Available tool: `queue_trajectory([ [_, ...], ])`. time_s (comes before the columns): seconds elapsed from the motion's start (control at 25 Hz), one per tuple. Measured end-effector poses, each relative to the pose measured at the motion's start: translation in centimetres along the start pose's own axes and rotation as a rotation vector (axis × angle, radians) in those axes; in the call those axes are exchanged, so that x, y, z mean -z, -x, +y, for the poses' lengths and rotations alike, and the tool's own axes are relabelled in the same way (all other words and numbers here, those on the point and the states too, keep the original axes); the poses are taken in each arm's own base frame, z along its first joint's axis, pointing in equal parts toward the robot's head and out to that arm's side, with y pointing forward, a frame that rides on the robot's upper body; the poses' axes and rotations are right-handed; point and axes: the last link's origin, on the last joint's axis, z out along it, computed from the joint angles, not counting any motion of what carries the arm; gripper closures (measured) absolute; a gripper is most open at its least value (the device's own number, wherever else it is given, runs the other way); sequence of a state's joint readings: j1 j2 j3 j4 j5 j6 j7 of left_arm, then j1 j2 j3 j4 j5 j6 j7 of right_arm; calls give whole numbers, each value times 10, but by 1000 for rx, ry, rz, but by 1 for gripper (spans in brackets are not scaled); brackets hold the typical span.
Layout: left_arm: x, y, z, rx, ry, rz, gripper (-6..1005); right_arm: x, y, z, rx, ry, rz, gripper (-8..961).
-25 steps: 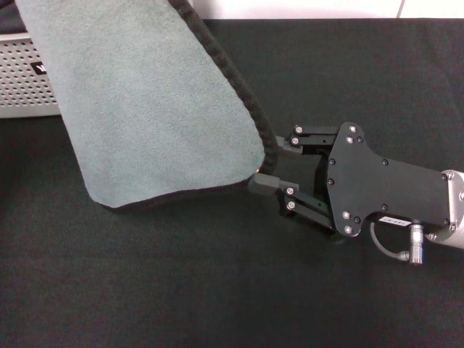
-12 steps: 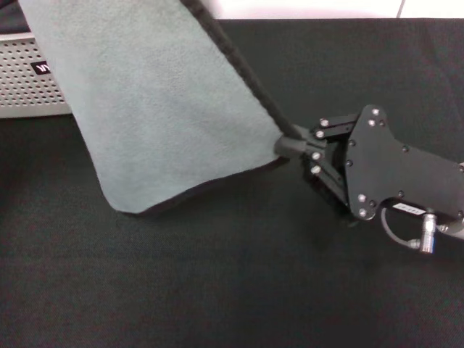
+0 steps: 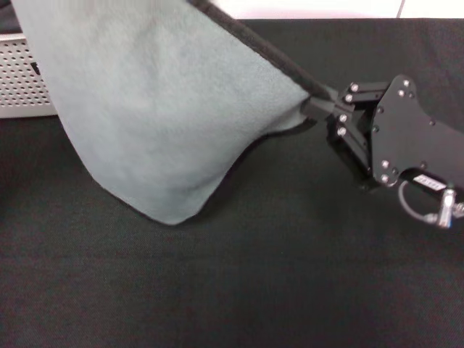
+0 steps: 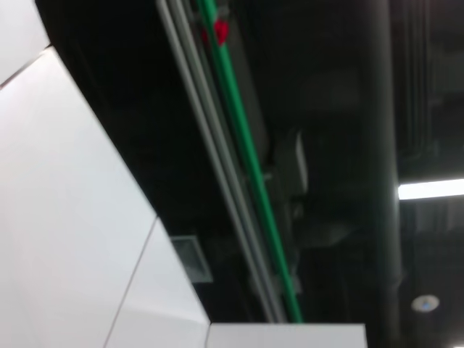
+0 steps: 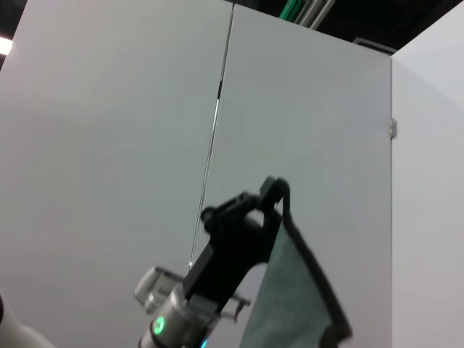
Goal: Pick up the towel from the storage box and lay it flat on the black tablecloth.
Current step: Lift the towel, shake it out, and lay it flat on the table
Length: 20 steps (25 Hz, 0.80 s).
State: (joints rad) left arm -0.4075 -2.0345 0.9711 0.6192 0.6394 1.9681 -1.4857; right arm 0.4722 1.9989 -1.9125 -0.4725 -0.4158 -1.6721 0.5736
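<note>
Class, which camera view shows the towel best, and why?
The head view: the towel fills much of the frame, hanging over the black tablecloth with one edge pinched by the right hand. The right wrist view shows only a strip held by the left hand; the left wrist view shows none.

Right gripper (image 3: 319,109), right of frame: flat black plate studded with silver screws, black linkage fingers, grey looped cable with metal connector (white label nearby).
</note>
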Motion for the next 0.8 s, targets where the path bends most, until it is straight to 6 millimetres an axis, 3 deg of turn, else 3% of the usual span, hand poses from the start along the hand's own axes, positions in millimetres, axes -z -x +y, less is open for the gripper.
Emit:
queue_trajectory([
  [0.12,11,6,3,-11,-34,-23,977,0,4,-4,-9,7,-3,941],
  [0.4,42,15,19,-68,-115,-80,976,19,40,-16,2,18,35,939],
  [0.8,69,24,44,-98,-129,-167,977,35,75,12,87,1,192,940],
])
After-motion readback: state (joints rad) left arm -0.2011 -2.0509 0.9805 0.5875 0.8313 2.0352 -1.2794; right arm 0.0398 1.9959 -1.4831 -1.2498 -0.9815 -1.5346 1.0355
